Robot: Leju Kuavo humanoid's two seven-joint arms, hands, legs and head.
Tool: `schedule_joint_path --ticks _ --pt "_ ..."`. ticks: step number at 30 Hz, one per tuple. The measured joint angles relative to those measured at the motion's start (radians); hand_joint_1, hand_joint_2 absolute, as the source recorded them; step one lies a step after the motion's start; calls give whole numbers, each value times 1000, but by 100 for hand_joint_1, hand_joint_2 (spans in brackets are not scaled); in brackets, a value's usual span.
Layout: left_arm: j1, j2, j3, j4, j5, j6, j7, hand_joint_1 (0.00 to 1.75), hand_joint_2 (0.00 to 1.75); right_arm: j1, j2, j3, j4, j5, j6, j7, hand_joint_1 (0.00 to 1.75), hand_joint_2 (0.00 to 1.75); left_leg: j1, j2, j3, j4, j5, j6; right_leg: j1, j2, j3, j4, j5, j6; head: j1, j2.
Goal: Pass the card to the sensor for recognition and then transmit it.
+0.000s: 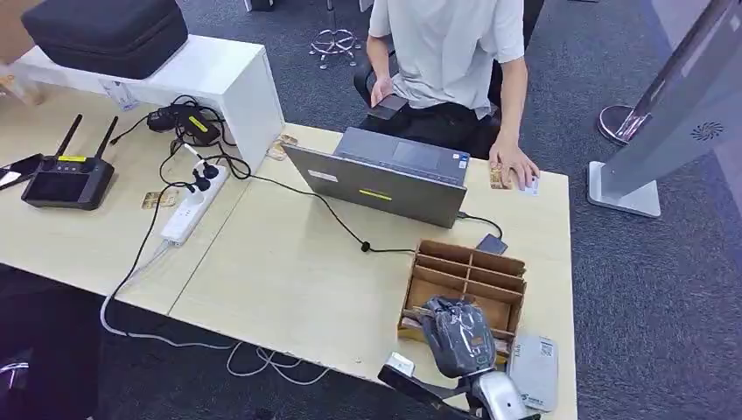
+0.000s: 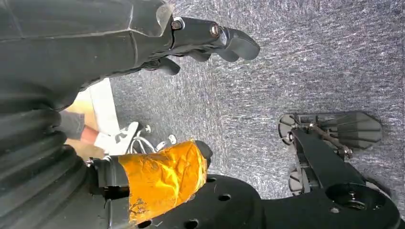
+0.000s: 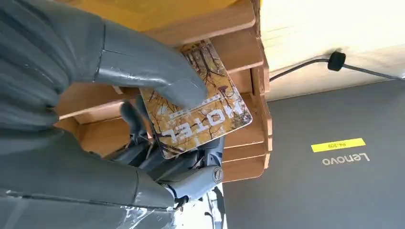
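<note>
My right hand (image 1: 459,335) hangs over the near end of the wooden divided box (image 1: 471,260) at the table's front right. In the right wrist view the thumb of this hand (image 3: 95,95) presses a brown card printed "HOTEL" (image 3: 203,117) against the fingers underneath, just above the box's slats (image 3: 239,19). A grey card reader (image 1: 534,372) lies flat beside the box, right of the hand. My left hand (image 2: 119,43) hangs over the carpet, holding nothing, fingers loosely apart.
A grey Lenovo laptop (image 1: 376,179) stands behind the box, its cable running across the table. A person sits beyond it with one hand on a card (image 1: 500,178) on the table. A power strip (image 1: 194,203) and a black remote controller lie at the left.
</note>
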Motion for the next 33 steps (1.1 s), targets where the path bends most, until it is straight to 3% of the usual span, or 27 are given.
schedule_joint_path --ticks 6,13,21,26,30,33 --pt "0 0 3 0 -15 13 -22 0 175 0 0 -2 10 -6 1 0 175 175 0 0 0 0 0 0 0 0 0 0 0 0 0 0" --pt "0 0 3 0 -36 29 -23 0 175 -42 6 -18 -18 -70 117 -6 175 175 0 2 1 0 1 -1 0 1 0 0 2 -1 0 0" --pt "0 1 3 0 -44 24 -23 0 175 -62 6 -31 -40 -97 134 -6 175 175 0 2 0 0 1 -1 0 1 0 0 2 -1 0 0" --pt "-1 3 3 0 -66 10 -24 0 175 -187 7 -63 -81 -172 205 9 175 175 0 3 0 0 2 -1 0 2 -1 0 4 -2 0 0" --pt "-1 7 3 0 -80 8 -29 0 175 -317 11 -102 -126 -219 317 58 175 175 0 3 -1 0 4 -1 0 2 -2 1 5 -2 0 0" --pt "-2 10 3 0 -85 8 -32 0 175 -385 16 -121 -147 -240 344 66 175 175 0 2 -1 0 4 -1 0 2 -2 1 5 -2 0 0"
